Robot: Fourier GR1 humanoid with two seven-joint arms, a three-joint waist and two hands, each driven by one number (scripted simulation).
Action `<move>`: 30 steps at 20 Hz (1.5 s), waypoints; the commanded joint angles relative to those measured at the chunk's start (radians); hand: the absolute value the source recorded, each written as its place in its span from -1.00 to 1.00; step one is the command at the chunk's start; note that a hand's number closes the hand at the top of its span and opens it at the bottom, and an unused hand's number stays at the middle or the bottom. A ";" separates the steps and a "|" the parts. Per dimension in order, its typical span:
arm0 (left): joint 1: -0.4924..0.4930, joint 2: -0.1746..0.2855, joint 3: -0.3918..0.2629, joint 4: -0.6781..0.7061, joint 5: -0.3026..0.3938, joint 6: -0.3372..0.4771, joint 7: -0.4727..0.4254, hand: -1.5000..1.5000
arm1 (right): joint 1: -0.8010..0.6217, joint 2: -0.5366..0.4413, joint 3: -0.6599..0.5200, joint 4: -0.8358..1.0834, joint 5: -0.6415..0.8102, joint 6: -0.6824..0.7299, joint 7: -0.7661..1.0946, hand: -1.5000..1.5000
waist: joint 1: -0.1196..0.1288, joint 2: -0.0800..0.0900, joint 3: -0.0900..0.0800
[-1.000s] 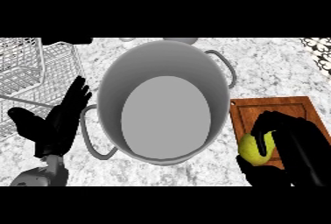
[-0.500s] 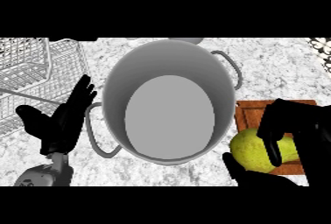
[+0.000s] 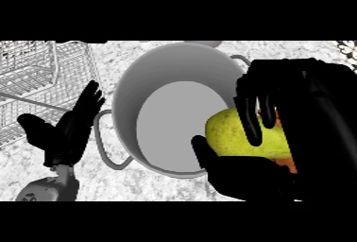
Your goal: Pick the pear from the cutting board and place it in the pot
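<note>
No lettering, label, brand or number can be read on the kitchen counter (image 3: 160, 189). The pot (image 3: 132, 80), pear (image 3: 233, 134) and wire basket (image 3: 35, 71) show plain surfaces; the cutting board (image 3: 289, 163) is perhaps too hidden to judge.

Right hand (image 3: 242, 176) curled, left hand (image 3: 67, 136) flat

The speckled counter (image 3: 146, 185) bears a grey pot (image 3: 137, 81) and wire basket (image 3: 36, 80).
</note>
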 commanded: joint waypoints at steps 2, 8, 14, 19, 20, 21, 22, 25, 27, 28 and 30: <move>-0.018 -0.006 -0.007 -0.033 -0.013 0.014 0.051 0.00 | -0.139 0.049 -0.041 0.194 0.001 -0.029 0.086 1.00 | 0.004 0.002 0.001; -0.021 0.003 0.020 0.003 0.000 -0.017 0.017 0.00 | -0.067 0.050 0.002 0.367 0.057 -0.153 -0.059 1.00 | 0.002 0.004 0.002; -0.018 -0.021 0.012 0.007 -0.004 -0.010 0.011 0.00 | -0.033 0.051 0.069 0.525 -0.032 -0.299 -0.060 1.00 | 0.009 0.006 0.002; -0.037 -0.031 0.002 0.034 -0.033 0.003 0.000 0.00 | -0.010 0.051 0.086 0.623 -0.169 -0.437 0.017 -1.00 | 0.010 0.006 0.002; -0.025 -0.024 0.005 0.063 -0.018 -0.033 -0.056 0.00 | -0.016 0.051 0.126 0.678 -0.220 -0.481 0.013 -1.00 | 0.019 0.008 0.001; 0.004 -0.010 0.020 0.045 -0.004 -0.047 -0.061 0.00 | -0.038 0.051 0.102 0.679 -0.257 -0.494 0.010 -1.00 | 0.017 0.006 0.001; -0.032 -0.016 0.022 0.037 -0.006 -0.029 -0.028 0.00 | -0.021 0.051 0.071 0.654 -0.283 -0.524 -0.020 -1.00 | 0.012 0.006 0.002; -0.061 -0.026 0.027 0.070 -0.009 -0.023 -0.030 0.00 | -0.048 0.051 0.079 0.695 -0.308 -0.672 -0.076 -1.00 | 0.013 0.008 0.002; -0.011 -0.028 0.013 0.007 -0.016 -0.015 -0.021 0.00 | -0.029 0.051 0.042 0.641 -0.271 -0.749 -0.127 -1.00 | 0.012 0.005 0.002; -0.009 0.008 0.050 0.032 0.015 -0.056 -0.041 0.00 | -0.027 0.051 -0.006 0.619 -0.259 -0.789 -0.164 -1.00 | 0.010 0.007 0.002; -0.017 0.015 0.062 0.012 0.034 -0.057 0.011 0.00 | -0.015 0.051 -0.012 0.582 -0.233 -0.839 -0.161 -1.00 | 0.002 0.003 0.002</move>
